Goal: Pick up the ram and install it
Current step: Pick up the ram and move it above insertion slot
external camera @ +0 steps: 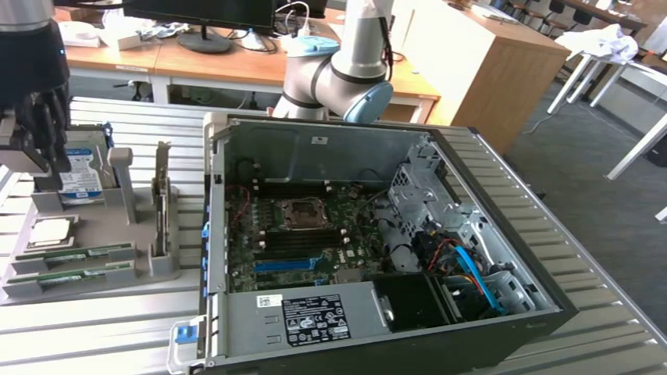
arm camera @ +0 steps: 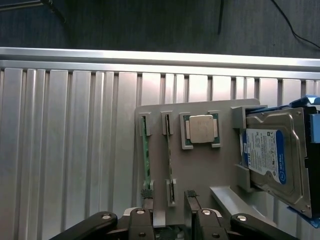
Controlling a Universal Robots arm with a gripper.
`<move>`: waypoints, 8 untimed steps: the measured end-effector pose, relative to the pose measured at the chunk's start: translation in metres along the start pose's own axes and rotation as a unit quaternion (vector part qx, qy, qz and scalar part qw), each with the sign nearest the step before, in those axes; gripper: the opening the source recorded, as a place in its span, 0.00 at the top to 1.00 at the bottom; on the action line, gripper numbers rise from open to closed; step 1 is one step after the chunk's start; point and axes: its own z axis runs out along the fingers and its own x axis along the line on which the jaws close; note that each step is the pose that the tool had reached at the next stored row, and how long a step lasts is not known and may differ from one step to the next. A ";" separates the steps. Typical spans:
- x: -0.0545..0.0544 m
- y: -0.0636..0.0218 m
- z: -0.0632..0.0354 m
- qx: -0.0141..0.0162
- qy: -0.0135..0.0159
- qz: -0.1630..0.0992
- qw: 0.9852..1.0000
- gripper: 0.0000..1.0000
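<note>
two fingers (arm camera: 190, 196) of the gripper (arm camera: 168, 196) stand apart, holding nothing, above the grey holder tray (arm camera: 200, 175). between them runs the line of the ram (arm camera: 168, 157), a thin green stick on edge in its slot. a second stick (arm camera: 145, 155) stands just beside it, in line with one pad. beyond lie a cpu (arm camera: 201, 129) and a hard drive (arm camera: 267, 155). the computer case (external camera: 323, 148), its motherboard (external camera: 302, 234) exposed, sits well apart from the tray. judged step: approach for the pick, with the install not begun. a grasp would call for the pads centred on one stick alone, clear of its neighbour.
</note>
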 end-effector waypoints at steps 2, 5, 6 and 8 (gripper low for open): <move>0.000 -0.0001 0.0034 0.000 0.000 0.000 1.000 0.63; 0.000 -0.0003 0.0089 0.000 0.000 0.000 1.000 0.63; 0.000 -0.0003 0.0107 0.000 0.000 0.000 1.000 0.63; 0.000 -0.0004 0.0143 0.000 0.000 0.000 1.000 0.63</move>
